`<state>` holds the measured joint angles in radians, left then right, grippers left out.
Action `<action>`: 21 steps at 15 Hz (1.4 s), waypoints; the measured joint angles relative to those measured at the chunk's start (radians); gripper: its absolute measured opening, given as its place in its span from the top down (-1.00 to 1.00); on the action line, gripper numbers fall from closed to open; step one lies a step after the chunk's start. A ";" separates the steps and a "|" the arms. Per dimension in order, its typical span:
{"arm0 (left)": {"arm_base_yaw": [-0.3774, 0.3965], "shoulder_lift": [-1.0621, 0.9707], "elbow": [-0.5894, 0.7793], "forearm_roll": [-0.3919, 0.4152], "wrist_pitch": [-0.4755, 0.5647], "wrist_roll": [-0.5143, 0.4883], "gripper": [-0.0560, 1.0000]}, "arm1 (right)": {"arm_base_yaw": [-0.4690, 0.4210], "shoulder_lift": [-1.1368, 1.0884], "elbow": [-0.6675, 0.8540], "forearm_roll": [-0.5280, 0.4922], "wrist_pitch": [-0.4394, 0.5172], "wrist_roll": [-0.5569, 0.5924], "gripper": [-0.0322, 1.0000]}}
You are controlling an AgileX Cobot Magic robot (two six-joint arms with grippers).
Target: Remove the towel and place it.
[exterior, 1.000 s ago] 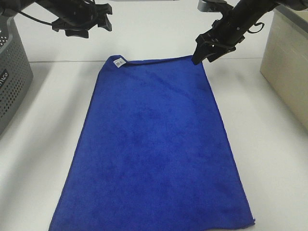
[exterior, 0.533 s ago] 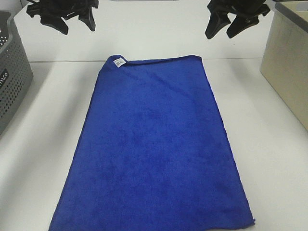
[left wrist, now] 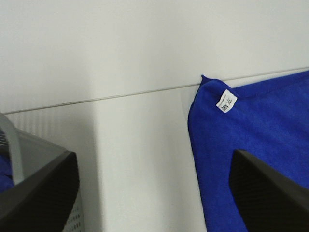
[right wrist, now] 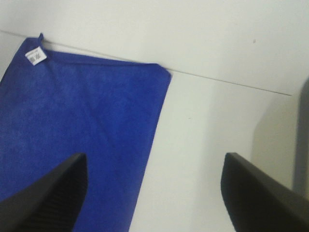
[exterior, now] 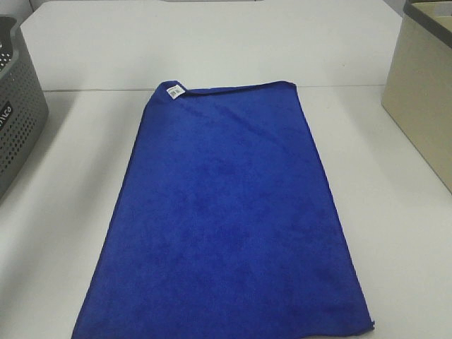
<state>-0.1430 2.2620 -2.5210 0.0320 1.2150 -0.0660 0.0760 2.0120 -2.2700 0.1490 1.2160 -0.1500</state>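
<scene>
One towel (exterior: 226,226) flat on table (exterior: 395,212) (tag (exterior: 174,90) at far corner).

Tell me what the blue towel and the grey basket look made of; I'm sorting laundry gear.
The towel looks like plush microfibre: matte, fuzzy nap, stitched hem, small white tag. The basket looks like moulded plastic, matte grey, with regular perforations; I can't be certain.

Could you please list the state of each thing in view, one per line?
towel: spread flat on the table, nothing holding it, tag facing up at a far corner
left gripper: open, empty, above the towel's tag corner
right gripper: open, empty, above the towel's other far corner
basket: upright at the table's left edge, something blue inside
box: upright at the right, contents hidden
</scene>
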 joint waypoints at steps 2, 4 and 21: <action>0.055 -0.073 0.059 -0.003 0.000 0.000 -0.63 | -0.073 -0.068 0.033 -0.012 0.000 0.043 -0.52; 0.101 -0.146 0.163 -0.007 0.000 0.000 -0.63 | -0.117 -0.150 0.112 -0.022 0.000 0.057 -0.52; 0.149 -1.666 1.636 0.202 -0.031 -0.054 -0.63 | -0.132 -1.685 1.446 -0.120 0.005 0.059 -0.52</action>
<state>0.0060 0.5960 -0.8850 0.2340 1.1840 -0.1200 -0.0560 0.3270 -0.8240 0.0290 1.2210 -0.0910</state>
